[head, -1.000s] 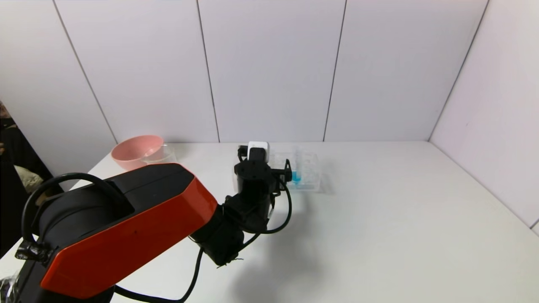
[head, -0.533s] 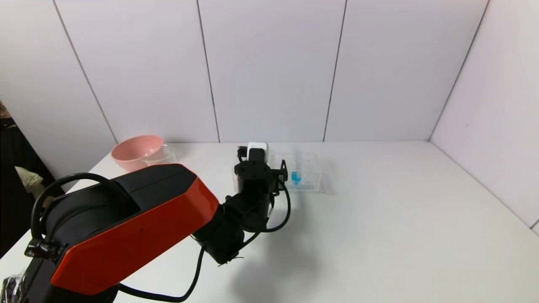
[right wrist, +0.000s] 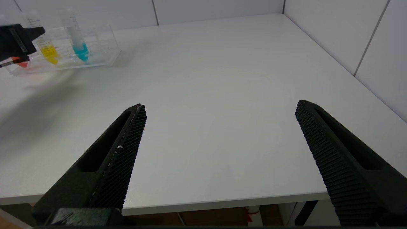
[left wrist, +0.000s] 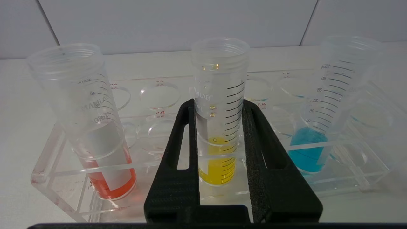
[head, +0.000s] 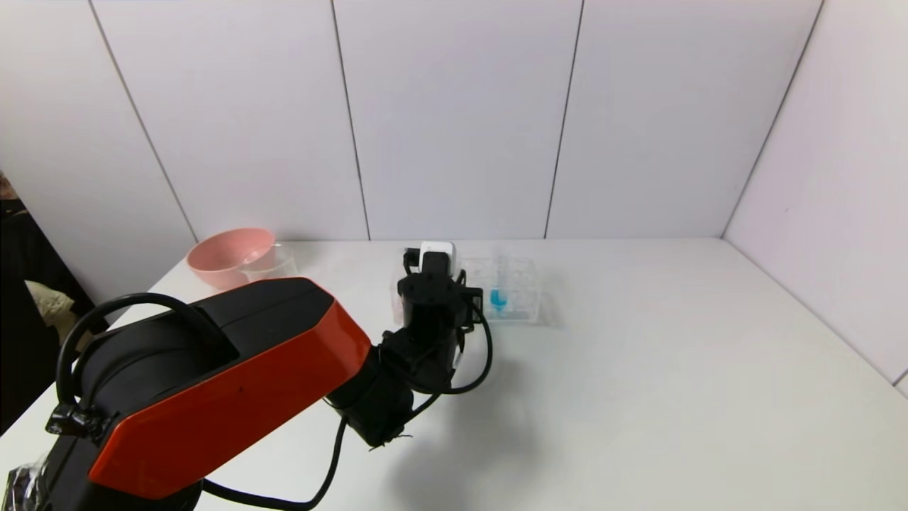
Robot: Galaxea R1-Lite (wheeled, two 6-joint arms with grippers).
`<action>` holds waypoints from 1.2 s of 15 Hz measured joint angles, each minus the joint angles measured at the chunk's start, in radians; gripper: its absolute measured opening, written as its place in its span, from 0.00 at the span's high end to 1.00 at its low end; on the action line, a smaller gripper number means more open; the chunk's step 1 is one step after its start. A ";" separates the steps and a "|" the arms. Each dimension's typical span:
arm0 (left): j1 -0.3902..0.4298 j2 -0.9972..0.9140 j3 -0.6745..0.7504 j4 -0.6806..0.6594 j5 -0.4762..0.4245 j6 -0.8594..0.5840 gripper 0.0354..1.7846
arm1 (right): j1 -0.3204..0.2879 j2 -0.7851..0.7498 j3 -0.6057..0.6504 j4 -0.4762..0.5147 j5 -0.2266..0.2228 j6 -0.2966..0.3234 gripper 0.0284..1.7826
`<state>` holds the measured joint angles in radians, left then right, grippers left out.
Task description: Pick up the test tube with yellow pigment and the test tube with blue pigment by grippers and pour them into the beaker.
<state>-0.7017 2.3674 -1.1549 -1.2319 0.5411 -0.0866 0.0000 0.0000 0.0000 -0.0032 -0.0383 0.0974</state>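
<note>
Nearest us, the right hand (right wrist: 219,140) hangs low at the front edge of the white bench (right wrist: 222,79), its two ribbed fingers spread wide apart with nothing between them; only its own wrist view shows it, the head view has no sign of it. Out past the red-shelled left arm, the left hand (left wrist: 219,127) is at the clear rack (left wrist: 359,165), and here the wrist view earns its keep: both black fingers are pressed flat against the sides of the yellow test tube (left wrist: 219,105), clamped on it while it stands upright in its hole, yellow liquid pooled at the tip. Beside it in the same rack leans the blue test tube (left wrist: 321,127), with a red-liquid tube (left wrist: 95,133) on the other side. From the head view the wrist hides the yellow and red tubes; only the blue one (head: 499,297) peeks out. Far back on the left sit the pink bowl (head: 228,254) and the beaker (head: 273,260), touching.
</note>
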 joint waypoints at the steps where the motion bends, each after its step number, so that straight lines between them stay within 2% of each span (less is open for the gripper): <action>1: 0.000 0.000 0.000 0.000 0.000 0.000 0.78 | 0.000 0.000 0.000 0.000 0.000 0.000 0.04; 18: 0.001 -0.026 -0.011 0.023 0.003 0.001 0.78 | 0.000 0.000 0.000 0.000 0.000 -0.001 0.04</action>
<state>-0.7004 2.3413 -1.1655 -1.2094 0.5445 -0.0860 0.0000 0.0000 0.0000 -0.0028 -0.0383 0.0966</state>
